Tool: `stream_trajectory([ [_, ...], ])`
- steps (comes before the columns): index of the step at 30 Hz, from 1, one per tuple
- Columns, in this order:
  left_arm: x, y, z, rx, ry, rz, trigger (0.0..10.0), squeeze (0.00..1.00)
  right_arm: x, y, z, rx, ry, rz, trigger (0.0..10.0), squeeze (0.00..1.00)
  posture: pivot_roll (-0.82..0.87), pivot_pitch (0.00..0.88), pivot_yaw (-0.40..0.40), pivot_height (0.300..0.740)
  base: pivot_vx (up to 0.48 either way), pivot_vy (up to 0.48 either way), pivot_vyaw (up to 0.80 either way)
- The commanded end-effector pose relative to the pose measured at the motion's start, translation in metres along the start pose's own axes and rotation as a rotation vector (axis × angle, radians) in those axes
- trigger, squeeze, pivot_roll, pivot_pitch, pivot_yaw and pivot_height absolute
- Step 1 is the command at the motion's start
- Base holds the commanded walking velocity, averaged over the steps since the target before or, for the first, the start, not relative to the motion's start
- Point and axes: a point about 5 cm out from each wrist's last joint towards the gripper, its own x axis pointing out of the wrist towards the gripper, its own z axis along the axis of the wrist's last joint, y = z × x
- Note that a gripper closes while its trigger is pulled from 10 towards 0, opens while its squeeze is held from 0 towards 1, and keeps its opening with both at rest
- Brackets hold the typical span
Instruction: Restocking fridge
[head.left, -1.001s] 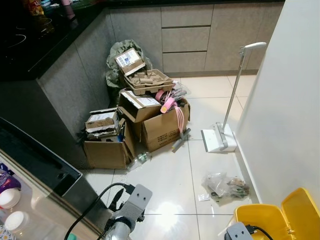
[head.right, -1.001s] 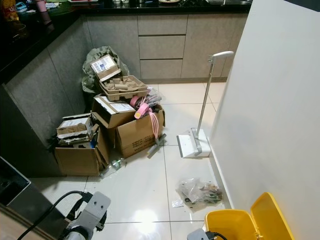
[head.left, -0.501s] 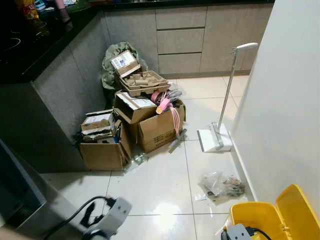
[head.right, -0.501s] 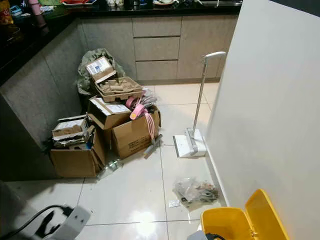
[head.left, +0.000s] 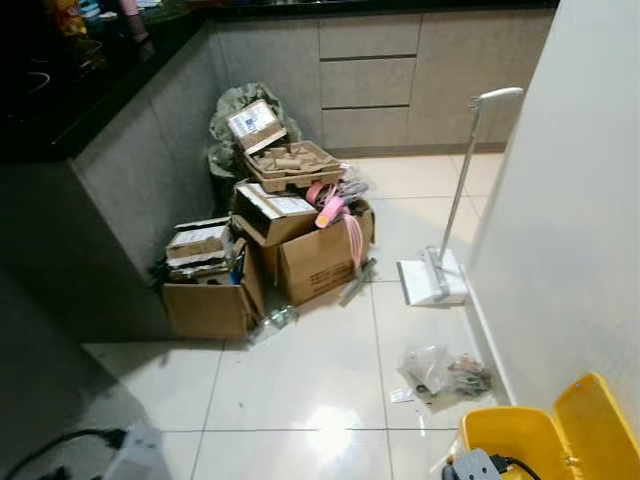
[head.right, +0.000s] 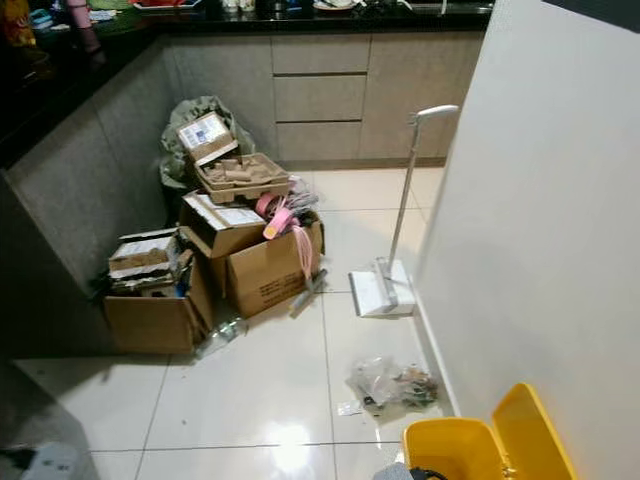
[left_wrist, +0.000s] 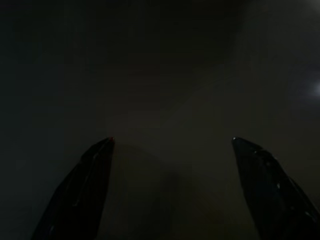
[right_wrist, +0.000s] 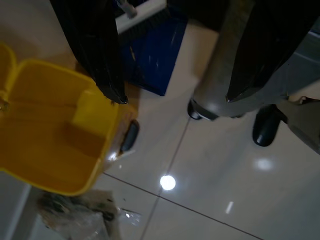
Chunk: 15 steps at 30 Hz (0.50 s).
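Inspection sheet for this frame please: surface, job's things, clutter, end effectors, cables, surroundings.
Surface: glossy tiled floor.
Job's things: nothing seen.
Clutter: cardboard boxes piled by the cabinets; plastic bag of litter; open yellow bin.
End effectors: left end effector open, in the dark; right end effector open beside the bin.
Cables: black cable at the left arm.
Surroundings: grey drawers, dark counter, white wall, floor sweeper.
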Motion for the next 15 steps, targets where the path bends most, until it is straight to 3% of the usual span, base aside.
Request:
stream_trajectory([
  [1,0.015,0.028,-0.026,0.005,0.115,0.13,10.0,0.0,-0.002,0.002,-0.005,0.006,0.017,0.006,10.0,0.0,-0.09,0.095,0.017,0.74,0.0,0.0,0.0],
  [2,0.028,0.06,-0.037,0.015,0.161,0.275,10.0,0.0,-0.002,0.002,-0.006,0.007,0.018,0.005,10.0,0.0,-0.09,0.096,0.016,0.74,0.0,0.0,0.0],
  [3,0.031,0.071,-0.04,0.005,0.181,0.317,10.0,0.0,-0.002,0.002,-0.006,0.007,0.018,0.005,10.0,0.0,-0.09,0.096,0.015,0.74,0.0,0.0,0.0],
  [6,0.033,0.078,-0.041,0.001,0.19,0.347,10.0,0.0,-0.002,0.002,-0.006,0.007,0.018,0.005,10.0,0.0,-0.09,0.096,0.015,0.74,0.0,0.0,0.0],
  [7,0.036,0.088,-0.042,-0.02,0.206,0.387,10.0,0.0,-0.002,0.002,-0.006,0.007,0.018,0.005,10.0,0.0,-0.09,0.098,0.013,0.74,0.0,0.0,0.0],
  [11,0.042,0.103,-0.038,-0.063,0.225,0.449,10.0,0.0,-0.002,0.002,-0.006,0.007,0.018,0.004,10.0,0.0,-0.09,0.097,0.013,0.74,0.0,0.0,0.0],
  [14,0.045,0.099,-0.022,-0.078,0.164,0.413,10.0,0.0,-0.002,0.001,-0.006,0.006,0.019,0.003,10.0,0.0,-0.09,0.096,0.014,0.74,0.0,0.0,0.0],
  [15,0.043,0.077,-0.003,-0.058,0.069,0.289,10.0,0.0,-0.002,0.001,-0.006,0.006,0.02,0.002,10.0,0.0,-0.09,0.096,0.014,0.74,0.0,0.0,0.0],
])
